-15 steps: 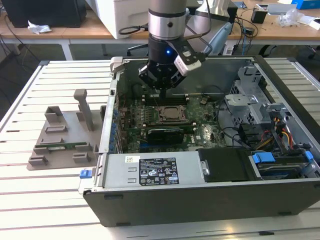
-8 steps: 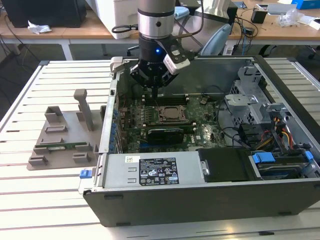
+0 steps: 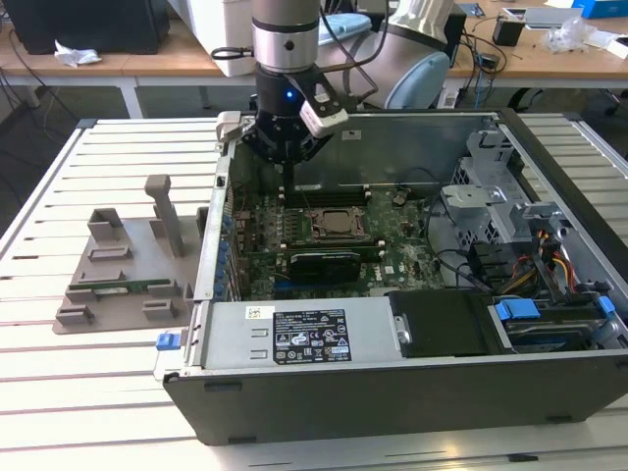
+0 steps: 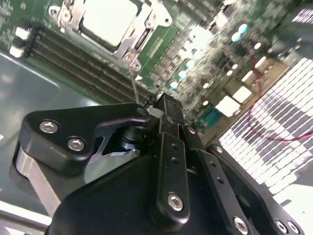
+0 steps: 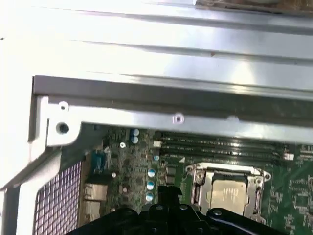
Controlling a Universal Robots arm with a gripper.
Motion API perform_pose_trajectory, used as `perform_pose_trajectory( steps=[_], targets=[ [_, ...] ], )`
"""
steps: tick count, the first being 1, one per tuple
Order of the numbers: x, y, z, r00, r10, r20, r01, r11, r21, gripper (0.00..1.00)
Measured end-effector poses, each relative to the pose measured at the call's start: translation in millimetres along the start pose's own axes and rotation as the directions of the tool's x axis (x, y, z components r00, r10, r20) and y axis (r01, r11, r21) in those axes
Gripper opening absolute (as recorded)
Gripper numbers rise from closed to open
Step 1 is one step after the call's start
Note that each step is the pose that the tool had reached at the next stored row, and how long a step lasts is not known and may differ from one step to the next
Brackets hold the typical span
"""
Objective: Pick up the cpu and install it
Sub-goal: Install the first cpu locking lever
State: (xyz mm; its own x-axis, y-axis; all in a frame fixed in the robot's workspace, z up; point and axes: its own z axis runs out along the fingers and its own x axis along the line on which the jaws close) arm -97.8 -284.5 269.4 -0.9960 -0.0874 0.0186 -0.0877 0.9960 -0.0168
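The open computer case (image 3: 412, 383) lies on the slatted table (image 3: 59, 392), with a grey parts holder (image 3: 128, 275) at the exterior view's left. The cpu (image 3: 339, 225) sits in the motherboard (image 3: 392, 257) socket inside its metal frame, visible in both wrist views (image 4: 108, 20) (image 5: 228, 191). The gripper (image 3: 287, 172) hangs just above the board near the socket, fingers drawn together on nothing.

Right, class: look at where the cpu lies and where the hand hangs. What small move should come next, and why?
Probably a short, straight lift of the hand. The cpu lies flat inside its socket frame, the hand is apart from it over the memory slots, and the case wall stands close, so sideways travel looks risky.
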Motion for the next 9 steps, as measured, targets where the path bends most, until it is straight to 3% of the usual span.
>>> perform_pose_trajectory(
  steps=[4,9],
  targets=[
    [-2.0,8.3,2.8,1.0000,0.000,0.0001,0.000,1.0000,-0.0013,0.11],
    [-24.5,6.5,3.4,1.0000,0.000,-0.0060,0.000,1.0000,-0.0017,0.11]
  ],
)
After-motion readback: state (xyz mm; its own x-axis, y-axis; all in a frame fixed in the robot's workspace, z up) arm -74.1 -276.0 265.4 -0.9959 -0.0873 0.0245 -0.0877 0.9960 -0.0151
